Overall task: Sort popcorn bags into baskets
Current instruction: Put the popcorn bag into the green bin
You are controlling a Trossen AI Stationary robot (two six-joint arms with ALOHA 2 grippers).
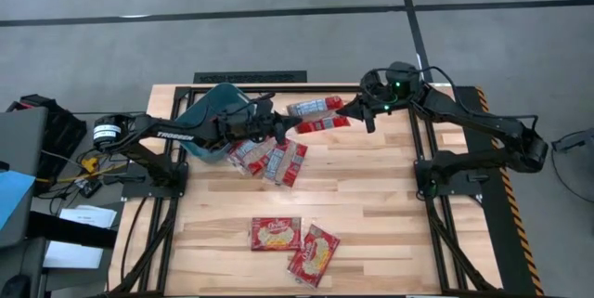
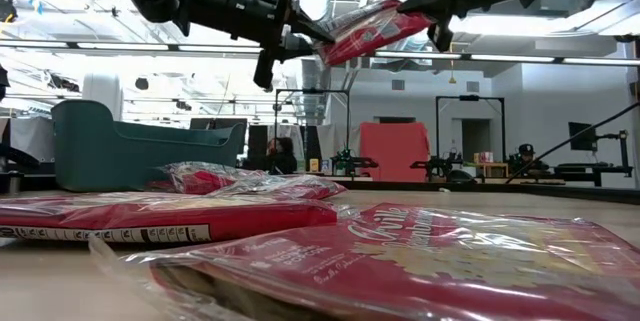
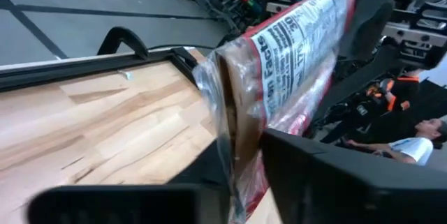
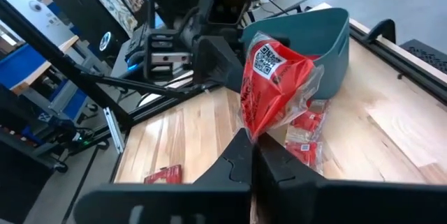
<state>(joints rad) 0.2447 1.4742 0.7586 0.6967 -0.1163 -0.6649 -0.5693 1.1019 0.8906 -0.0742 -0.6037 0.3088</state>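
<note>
One red popcorn bag (image 1: 323, 123) hangs in the air between both grippers, above the table's far middle. My left gripper (image 1: 286, 129) is shut on its left end and my right gripper (image 1: 355, 112) on its right end. The teal bin (image 1: 212, 112) stands at the far left under my left arm. A loose pile of bags (image 1: 271, 159) lies beside the bin. Two more bags (image 1: 276, 233) (image 1: 314, 254) lie flat near the table's near edge. My left gripper pinches the bag's left end (image 3: 241, 123) between its two fingers, coming level from the table's left. The bag (image 2: 375, 26) is lifted clear and stands on edge. My right gripper pinches the opposite end (image 4: 257, 123) between its fingers, slanting in from the far right. The bag (image 4: 272, 84) sticks out beyond the fingertips toward the left gripper (image 4: 223, 70), its clear wrapper crumpled.
Dark metal frame rails (image 1: 427, 163) run along the table's left, right and far sides. Bare wood (image 1: 371, 196) lies between the pile and the right rail. In the low view, bags (image 2: 420, 251) lie close in front. A person (image 3: 419, 140) sits beyond the table.
</note>
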